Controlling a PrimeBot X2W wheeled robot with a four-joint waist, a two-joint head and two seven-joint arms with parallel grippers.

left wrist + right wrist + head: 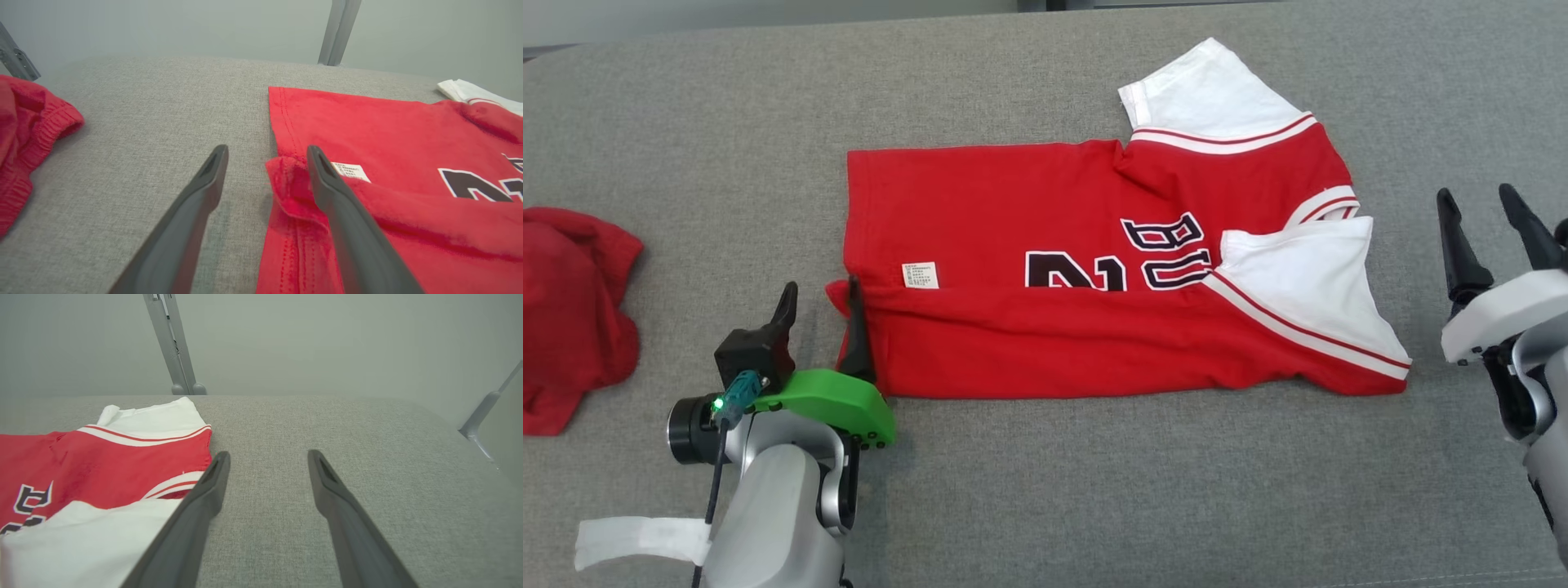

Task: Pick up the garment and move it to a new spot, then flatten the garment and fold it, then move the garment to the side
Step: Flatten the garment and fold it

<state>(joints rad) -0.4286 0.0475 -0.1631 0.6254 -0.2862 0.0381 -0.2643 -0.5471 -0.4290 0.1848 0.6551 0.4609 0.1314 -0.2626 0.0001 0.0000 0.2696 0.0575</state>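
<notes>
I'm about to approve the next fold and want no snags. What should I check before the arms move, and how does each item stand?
1. Left gripper open, nothing pinched: ok.
2. Right gripper open, beside the jersey over the grey surface: ok.
3. Hem corner flat: not ok, bunched.
4. Left gripper clear of cloth: cannot tell; one finger lies over that corner.
5. Near white sleeve folded onto the body: ok.
6. Other red garment apart from the jersey: ok.
</notes>
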